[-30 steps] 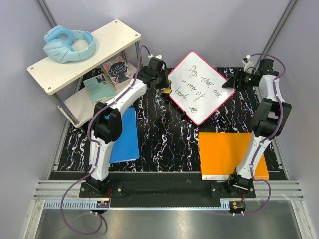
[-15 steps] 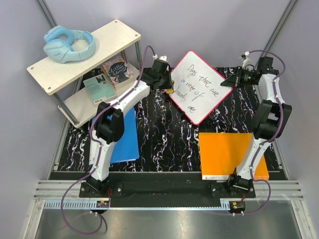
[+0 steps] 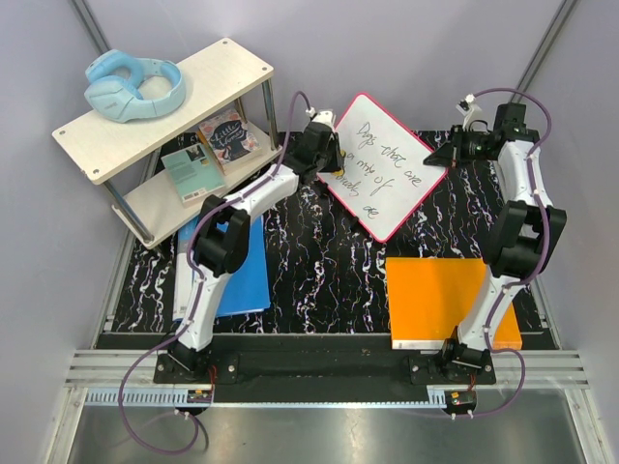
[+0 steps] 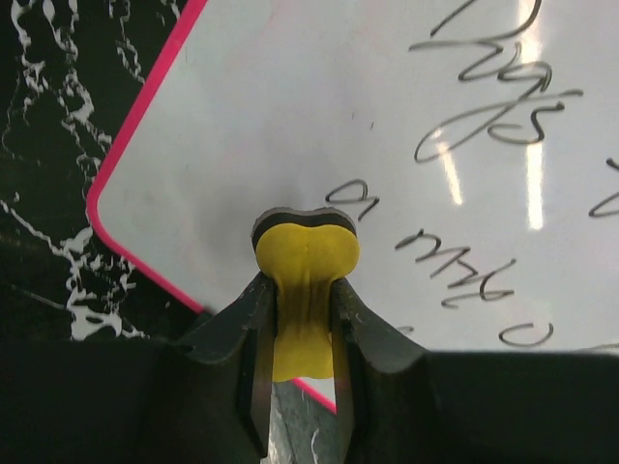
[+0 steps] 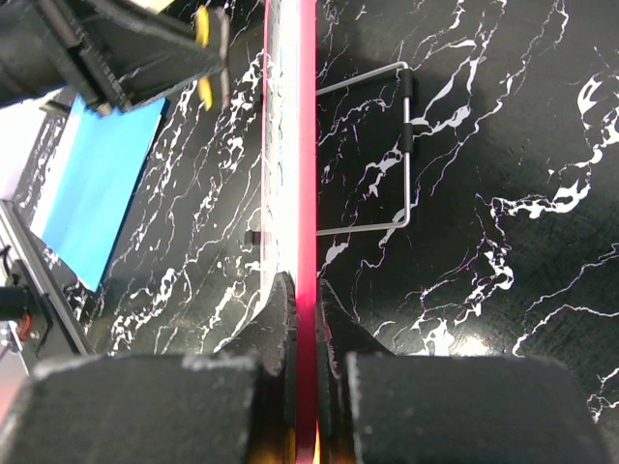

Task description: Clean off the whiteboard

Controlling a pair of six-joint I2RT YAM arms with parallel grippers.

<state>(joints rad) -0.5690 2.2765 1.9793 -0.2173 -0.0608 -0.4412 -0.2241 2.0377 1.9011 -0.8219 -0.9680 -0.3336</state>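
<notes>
The whiteboard [image 3: 389,166], white with a red-pink frame and black handwriting, stands tilted up off the black marbled table. My right gripper [image 3: 448,153] is shut on its right corner; in the right wrist view the frame's red edge [image 5: 306,145] runs straight up from between the jaws of the right gripper [image 5: 302,292]. My left gripper [image 3: 330,160] is shut on a yellow eraser [image 4: 307,259] with a dark felt face, and the eraser is held close to the whiteboard [image 4: 290,116] near its left corner, just left of the writing. The left gripper [image 4: 305,295] pinches the eraser's middle.
A wooden shelf [image 3: 222,68] at the back left carries blue headphones [image 3: 133,85], with books [image 3: 228,136] on its lower level. A blue folder [image 3: 242,263] lies by the left arm and an orange board [image 3: 440,295] by the right arm. A wire stand [image 5: 408,145] lies behind the whiteboard.
The right gripper has shut on the whiteboard's right corner and raised it more upright. The left gripper has moved slightly right with the eraser at the board's left part.
</notes>
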